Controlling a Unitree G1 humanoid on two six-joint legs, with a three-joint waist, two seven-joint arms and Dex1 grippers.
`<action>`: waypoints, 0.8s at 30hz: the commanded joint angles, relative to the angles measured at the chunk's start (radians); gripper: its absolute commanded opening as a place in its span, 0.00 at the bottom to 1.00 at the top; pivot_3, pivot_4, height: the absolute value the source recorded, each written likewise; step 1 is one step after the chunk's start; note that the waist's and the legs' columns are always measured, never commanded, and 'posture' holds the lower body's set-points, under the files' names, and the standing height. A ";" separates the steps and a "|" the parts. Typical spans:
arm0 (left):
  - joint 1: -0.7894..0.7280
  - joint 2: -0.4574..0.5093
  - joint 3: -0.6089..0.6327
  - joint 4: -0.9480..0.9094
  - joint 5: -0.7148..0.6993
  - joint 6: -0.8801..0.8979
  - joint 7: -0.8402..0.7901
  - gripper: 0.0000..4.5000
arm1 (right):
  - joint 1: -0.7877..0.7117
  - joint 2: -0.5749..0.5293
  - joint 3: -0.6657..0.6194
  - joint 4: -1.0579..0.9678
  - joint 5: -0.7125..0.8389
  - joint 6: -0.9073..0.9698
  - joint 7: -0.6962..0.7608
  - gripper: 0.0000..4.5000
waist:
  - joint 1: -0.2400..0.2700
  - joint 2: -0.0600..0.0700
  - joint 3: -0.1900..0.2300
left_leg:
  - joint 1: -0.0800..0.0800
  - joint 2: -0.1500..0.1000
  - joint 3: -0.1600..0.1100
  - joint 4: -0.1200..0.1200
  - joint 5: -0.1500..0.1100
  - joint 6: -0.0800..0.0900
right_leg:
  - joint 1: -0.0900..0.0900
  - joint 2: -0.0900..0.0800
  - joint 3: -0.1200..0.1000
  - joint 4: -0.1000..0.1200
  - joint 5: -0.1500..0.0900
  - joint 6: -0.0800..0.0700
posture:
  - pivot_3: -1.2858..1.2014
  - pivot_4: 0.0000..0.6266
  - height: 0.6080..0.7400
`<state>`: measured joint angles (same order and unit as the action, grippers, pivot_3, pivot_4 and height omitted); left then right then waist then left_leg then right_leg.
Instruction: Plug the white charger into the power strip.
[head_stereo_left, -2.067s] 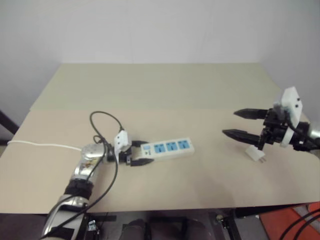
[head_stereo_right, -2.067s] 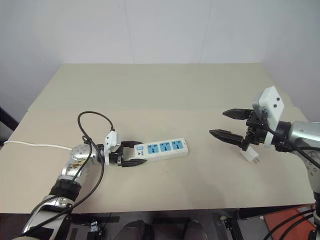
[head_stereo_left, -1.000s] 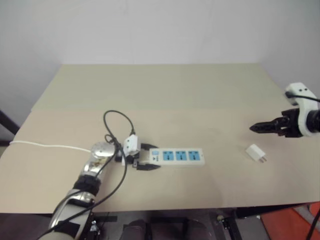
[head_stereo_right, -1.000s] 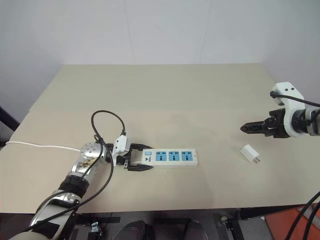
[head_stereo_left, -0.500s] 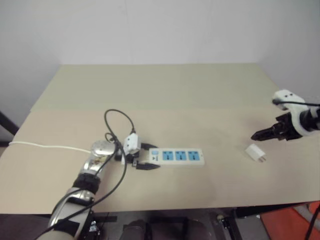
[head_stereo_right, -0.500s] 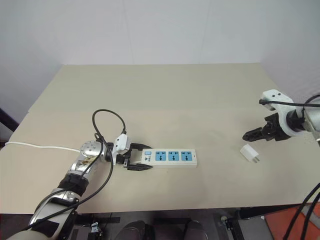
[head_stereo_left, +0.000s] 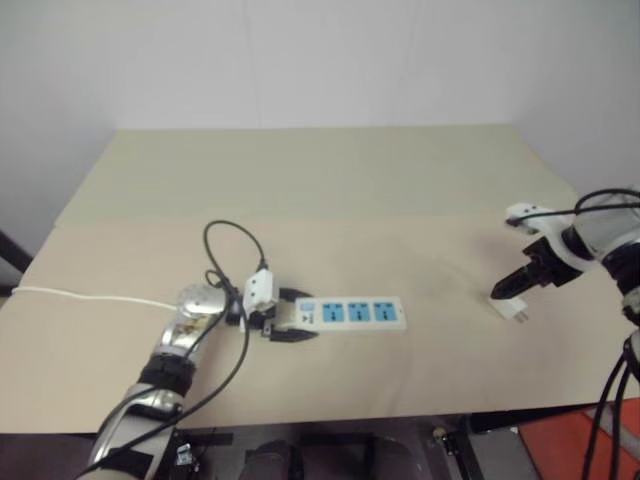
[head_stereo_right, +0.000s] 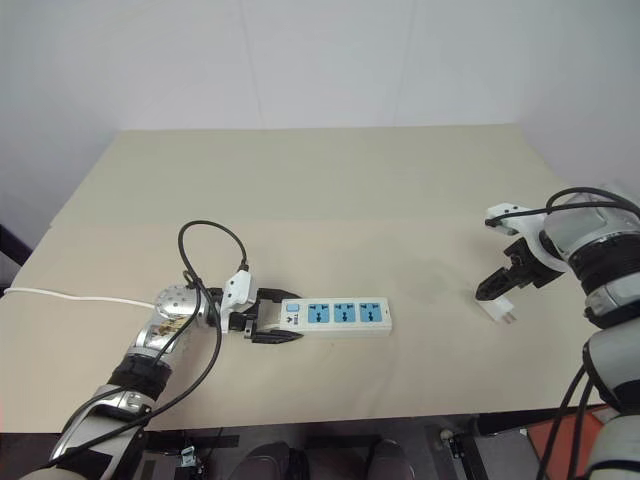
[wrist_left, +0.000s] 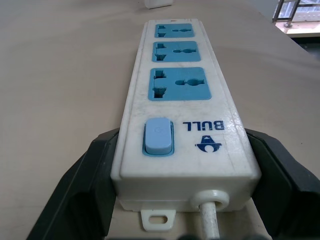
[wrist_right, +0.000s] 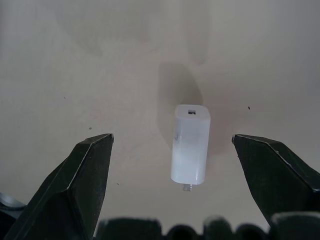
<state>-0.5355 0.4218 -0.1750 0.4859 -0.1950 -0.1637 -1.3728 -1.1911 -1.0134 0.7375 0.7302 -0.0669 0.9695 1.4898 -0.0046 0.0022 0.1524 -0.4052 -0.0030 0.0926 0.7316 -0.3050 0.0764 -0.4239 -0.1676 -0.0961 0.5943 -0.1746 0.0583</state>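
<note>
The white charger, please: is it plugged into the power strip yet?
No. The white charger lies loose on the table, and all three outlets of the power strip are empty.

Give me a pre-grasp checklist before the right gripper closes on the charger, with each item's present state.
1. Right gripper open, a finger on each side of the white charger: ok.
2. Charger lying flat on the table, free of both fingers: ok.
3. Fingers low enough to close on the charger body: not yet.
4. Left gripper shut on the switch end of the power strip: ok.
5. Three blue outlets facing up, unblocked: ok.
6. Prong direction relative to the outlets: not pointing at them.
</note>
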 joint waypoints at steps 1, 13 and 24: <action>0.039 0.011 -0.041 -0.003 0.037 0.034 0.003 0.73 | -0.011 0.020 -0.028 0.061 -0.047 -0.043 0.013 1.00 | -0.004 0.000 0.000 | 0.000 0.000 0.000 0.000 0.000 0.000 | 0.000 0.000 0.000 0.000 0.000 0.000 | 0.52 0.24 1.00; 0.050 0.030 -0.037 -0.027 0.036 0.048 0.020 0.73 | 0.021 0.116 -0.114 0.172 -0.097 -0.104 -0.023 1.00 | -0.009 0.001 0.000 | 0.001 0.000 0.000 0.000 0.001 -0.002 | 0.001 0.000 0.000 0.000 0.000 0.000 | 0.52 0.24 1.00; 0.056 0.043 -0.037 -0.041 0.039 0.057 0.025 0.73 | 0.056 0.149 -0.173 0.191 -0.119 -0.135 -0.049 0.57 | -0.013 0.001 0.000 | 0.002 0.000 0.001 -0.001 0.002 -0.003 | 0.001 0.001 0.000 0.000 0.000 0.000 | 0.52 0.24 1.00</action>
<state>-0.5074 0.4473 -0.1757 0.4300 -0.1954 -0.1270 -1.3458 -1.1312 -0.8609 0.5944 0.9160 -0.1759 0.8473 1.4421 -0.0176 0.0029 0.1520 -0.4035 -0.0029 0.0934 0.7306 -0.3034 0.0736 -0.4230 -0.1668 -0.0959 0.5946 -0.1747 0.0583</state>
